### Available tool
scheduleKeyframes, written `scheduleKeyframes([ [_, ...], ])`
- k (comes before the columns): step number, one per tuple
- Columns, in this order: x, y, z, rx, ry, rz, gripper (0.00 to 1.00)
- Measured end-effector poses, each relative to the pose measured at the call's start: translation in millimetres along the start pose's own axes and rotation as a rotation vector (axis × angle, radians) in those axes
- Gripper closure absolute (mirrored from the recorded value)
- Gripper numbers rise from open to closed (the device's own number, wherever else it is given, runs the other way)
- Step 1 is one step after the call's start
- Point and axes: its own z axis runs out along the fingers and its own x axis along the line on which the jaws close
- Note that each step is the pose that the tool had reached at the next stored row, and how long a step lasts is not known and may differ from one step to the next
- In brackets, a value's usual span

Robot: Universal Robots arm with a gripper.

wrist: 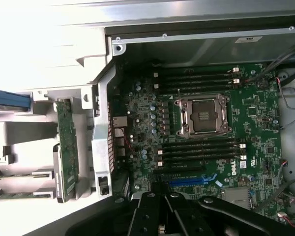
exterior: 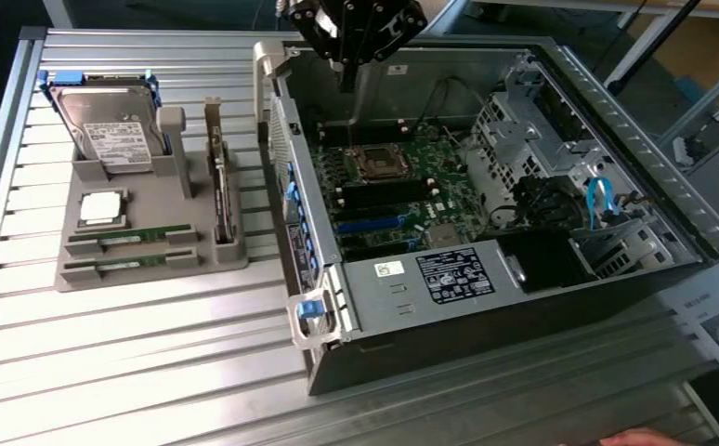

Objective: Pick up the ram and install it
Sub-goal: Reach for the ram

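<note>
Two green ram sticks (exterior: 130, 238) (exterior: 128, 265) lie side by side in slots at the front of a grey holder (exterior: 149, 209), on the exterior view's left. In the wrist view they show as green strips (wrist: 20, 173) (wrist: 19, 194) at the frame's edge. My gripper (exterior: 349, 84) hangs above the far end of the open computer case (exterior: 484, 279), over the motherboard (exterior: 391, 186), well away from the ram. Its black fingers (wrist: 147, 214) are shut with nothing between them. Empty memory slots (wrist: 201, 150) (wrist: 199, 76) flank the processor socket (wrist: 204, 115).
The holder also carries a hard drive (exterior: 110, 125), a square silver processor (exterior: 102, 207) and an upright card (exterior: 219, 181). Case walls, a drive cage (exterior: 521, 130) and blue cables (exterior: 601, 200) ring the motherboard. A hand (exterior: 638, 437) shows at the near edge.
</note>
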Motion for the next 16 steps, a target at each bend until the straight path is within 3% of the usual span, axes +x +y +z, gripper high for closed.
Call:
scheduleKeyframes([
  [16,29.9,-2.3,-0.8,0.0,-0.0003,0.0,0.9],
])
